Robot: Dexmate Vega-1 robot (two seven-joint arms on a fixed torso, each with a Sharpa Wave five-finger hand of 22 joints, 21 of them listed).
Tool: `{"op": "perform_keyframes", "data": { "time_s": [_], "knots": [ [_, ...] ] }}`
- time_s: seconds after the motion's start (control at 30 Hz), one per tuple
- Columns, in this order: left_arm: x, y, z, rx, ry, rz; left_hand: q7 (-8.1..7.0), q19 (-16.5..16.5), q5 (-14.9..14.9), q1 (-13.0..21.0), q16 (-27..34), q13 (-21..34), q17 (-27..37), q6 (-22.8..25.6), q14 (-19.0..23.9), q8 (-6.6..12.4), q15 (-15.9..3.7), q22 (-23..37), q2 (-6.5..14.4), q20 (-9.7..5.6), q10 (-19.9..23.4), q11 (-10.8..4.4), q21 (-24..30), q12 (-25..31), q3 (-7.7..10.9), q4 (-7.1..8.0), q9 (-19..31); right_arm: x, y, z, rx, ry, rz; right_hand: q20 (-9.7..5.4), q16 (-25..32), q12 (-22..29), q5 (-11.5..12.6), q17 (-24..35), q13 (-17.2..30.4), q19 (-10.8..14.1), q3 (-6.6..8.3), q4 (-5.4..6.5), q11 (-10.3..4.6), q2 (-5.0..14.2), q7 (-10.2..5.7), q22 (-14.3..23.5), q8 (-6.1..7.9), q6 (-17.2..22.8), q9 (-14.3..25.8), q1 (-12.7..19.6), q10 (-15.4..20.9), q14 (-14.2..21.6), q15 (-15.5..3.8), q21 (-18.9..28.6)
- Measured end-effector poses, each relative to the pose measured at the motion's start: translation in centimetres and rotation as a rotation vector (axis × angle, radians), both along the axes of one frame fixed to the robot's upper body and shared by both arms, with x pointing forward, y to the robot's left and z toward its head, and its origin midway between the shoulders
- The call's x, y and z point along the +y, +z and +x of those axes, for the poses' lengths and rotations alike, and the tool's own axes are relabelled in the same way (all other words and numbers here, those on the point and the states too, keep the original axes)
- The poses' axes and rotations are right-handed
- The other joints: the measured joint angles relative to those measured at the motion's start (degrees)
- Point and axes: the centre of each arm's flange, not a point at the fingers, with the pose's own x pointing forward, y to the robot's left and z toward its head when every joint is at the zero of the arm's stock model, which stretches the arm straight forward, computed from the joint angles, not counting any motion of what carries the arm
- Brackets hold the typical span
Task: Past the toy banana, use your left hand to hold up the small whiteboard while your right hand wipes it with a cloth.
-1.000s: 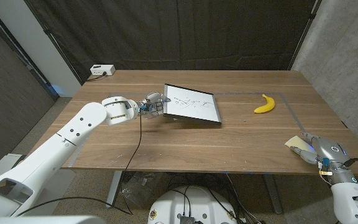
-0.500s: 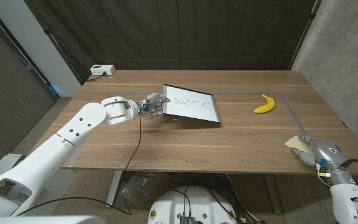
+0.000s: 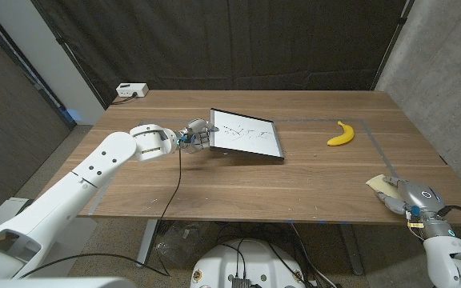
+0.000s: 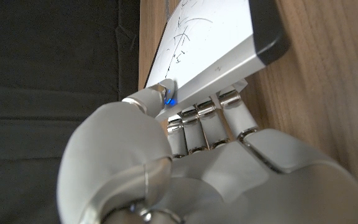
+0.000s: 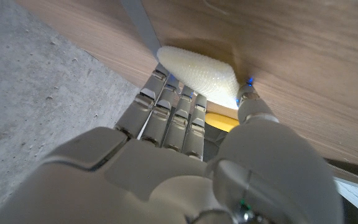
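Our left hand (image 3: 196, 134) grips the left edge of the whiteboard (image 3: 249, 134), thumb on the white face and fingers (image 4: 209, 121) under the frame, as the left wrist view shows. Over the last second this grip and the board's tilt look unchanged: the board's left side is lifted and its right edge sits at or near the table (image 3: 214, 188), at centre. Our right hand (image 3: 399, 193) is still closing its thumb and fingers around the pale cloth (image 3: 382, 184) at the near right edge, and it has come down to the table, with barely any shift sideways. So we judge the hold to be set while the wiping has not begun; the marks remain on the board. The banana (image 3: 341, 134) lies right of the board, well apart, between it and the cloth hand.

The table is brown wood with a faint taped outline. A white power box (image 3: 131, 90) sits on its far left corner. Dark curtains hang behind, with a grey wall at right.
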Motion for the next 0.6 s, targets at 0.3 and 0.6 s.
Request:
{"op": "perform_keyframes", "data": {
  "time_s": [0.3,0.6],
  "knots": [
    [-0.01,-0.08,0.03,0.003,-0.008,-0.002,0.00,-0.20,0.00,0.00,0.00,0.02,0.00,0.00,-0.10,0.00,0.10,0.01,0.00,0.19,0.00,0.02,-0.34,-0.01,-0.01,0.00,0.00,-0.13,-0.17,0.31,0.008,0.004,0.013,-0.78,0.45,0.54,0.44,0.76,-0.12,2.40,3.07,2.52,-0.79,5.69,-0.87,1.06,0.62,7.19,-0.05,2.61,5.36,4.66,-1.16,2.03],
    [0.02,-0.25,0.03,0.006,-0.008,-0.003,0.00,-0.20,-0.01,-0.15,0.00,0.06,0.00,0.00,-0.29,-0.41,0.30,0.00,-0.15,0.19,-0.21,-0.16,-0.34,0.00,0.24,0.25,0.00,0.53,0.66,0.37,-0.038,0.035,0.021,-0.98,0.89,0.81,0.43,1.13,-0.11,2.61,4.63,4.20,-0.27,6.77,-0.57,1.63,0.61,9.55,-0.15,2.83,7.70,6.51,-1.79,3.01]
  ]
}}
